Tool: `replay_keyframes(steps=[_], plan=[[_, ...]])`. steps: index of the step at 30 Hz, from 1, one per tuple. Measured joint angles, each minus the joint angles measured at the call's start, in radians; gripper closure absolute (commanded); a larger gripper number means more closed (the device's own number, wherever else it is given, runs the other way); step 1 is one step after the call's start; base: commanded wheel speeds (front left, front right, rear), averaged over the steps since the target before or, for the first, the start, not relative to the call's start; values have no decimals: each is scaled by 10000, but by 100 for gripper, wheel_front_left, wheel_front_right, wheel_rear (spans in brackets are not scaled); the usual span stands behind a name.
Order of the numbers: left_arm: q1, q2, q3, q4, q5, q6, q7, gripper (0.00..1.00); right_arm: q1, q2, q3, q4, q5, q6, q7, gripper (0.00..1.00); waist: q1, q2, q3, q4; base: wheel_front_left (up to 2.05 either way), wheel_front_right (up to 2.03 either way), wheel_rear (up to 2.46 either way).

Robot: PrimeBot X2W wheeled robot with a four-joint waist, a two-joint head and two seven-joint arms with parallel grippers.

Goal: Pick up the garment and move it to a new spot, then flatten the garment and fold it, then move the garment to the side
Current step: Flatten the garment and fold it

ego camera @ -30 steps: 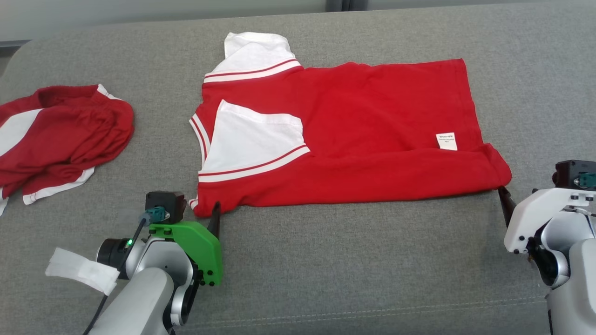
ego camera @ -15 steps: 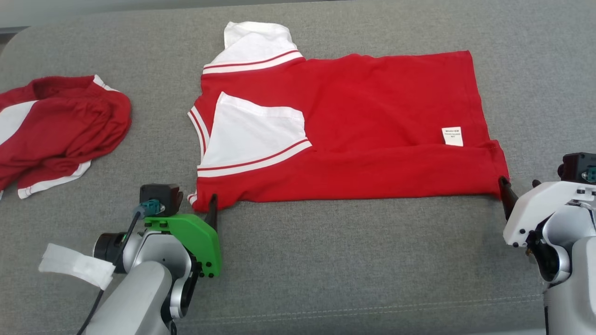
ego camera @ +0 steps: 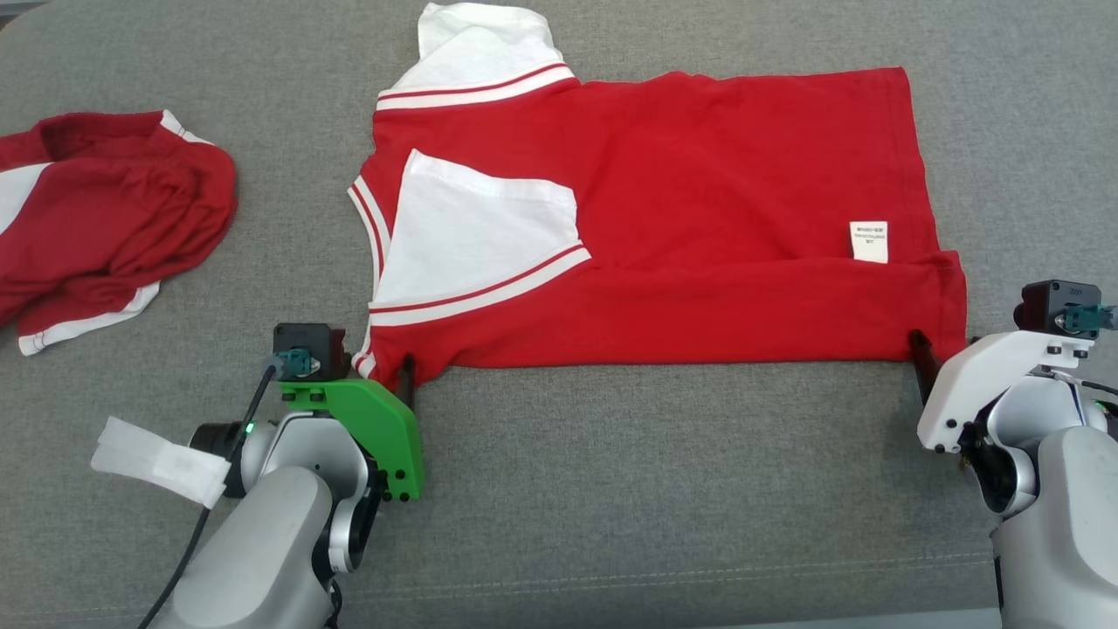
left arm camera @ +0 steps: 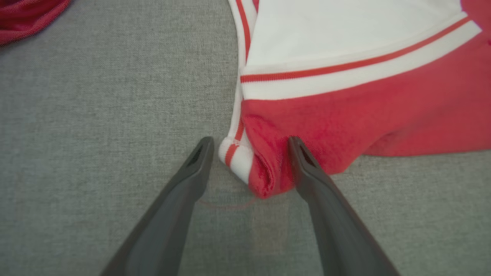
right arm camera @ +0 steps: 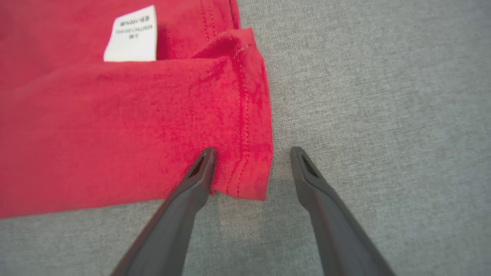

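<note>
Red knit fabric with white panels: the garment (ego camera: 699, 218), lying flat and folded lengthwise on a grey woven surface (ego camera: 655, 489).

- White sleeve panel (ego camera: 480, 227), edged with a red stripe, folded onto the garment's left half. A second white sleeve (ego camera: 476, 44) juts from its far left corner.
- Care label (right arm camera: 130, 36), white with small print, on the garment's right half near the hem. The right wrist view gives the stitched hem beside it, and the head view gives only a white patch.
- Left gripper (left arm camera: 250, 142), at the garment's near left corner. Its fingers stand apart and clamp nothing. The left wrist view shows the bunched corner and its striped cuff lying between them, with the inner finger touching the red fold. The head view shows a single dark finger (ego camera: 406, 384) there, beside a green mount (ego camera: 367, 424).
- Right gripper (right arm camera: 252, 152), at the garment's near right corner, fingers likewise spread. The right wrist view places one finger over the hem and the other over bare grey, with the corner's edge between. The head view shows one fingertip at that corner.
- Second red-and-white garment (ego camera: 105, 210), crumpled, well to the left of the flat garment. The left wrist view catches only its red edge.
</note>
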Motion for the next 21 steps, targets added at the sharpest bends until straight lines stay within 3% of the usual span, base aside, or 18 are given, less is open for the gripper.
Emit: replay_keyframes(steps=[3, 4, 5, 6, 7, 8, 21], plan=[[8, -29, -17, -10, -54, 84, 215, 0, -94, -36, 40, 213, -54, 0, 0, 0, 0, 0, -2, 38, 0, 0, 0], [23, -33, -13, -23, -121, 130, 259, 38, -105, -46, 63, 276, -56, -2, 2, 15, 0, 0, -9, 46, 0, 0, 0], [36, -35, -15, -46, -150, 138, 313, 64, -123, -46, 75, 330, -56, -4, 4, 53, 0, 0, -21, 52, 0, 0, 0], [70, -35, -23, -73, -184, 138, 332, 91, -139, -42, 98, 385, -50, -2, 23, 64, 0, 0, -36, 59, 0, 0, 0], [106, -33, -38, -94, -217, 136, 382, 100, -156, -40, 148, 437, -44, -2, 59, 80, 0, 0, -53, 65, 0, 0, 0], [151, -33, -48, -113, -230, 136, 437, 100, -169, -36, 186, 472, -35, -2, 81, 100, 0, 0, -72, 71, 0, 0, 0], [863, -48, 140, -217, -848, 21, 334, 100, 176, -213, 255, 566, 240, 6, 374, 100, 0, 0, -735, 36, 0, 0, 0]])
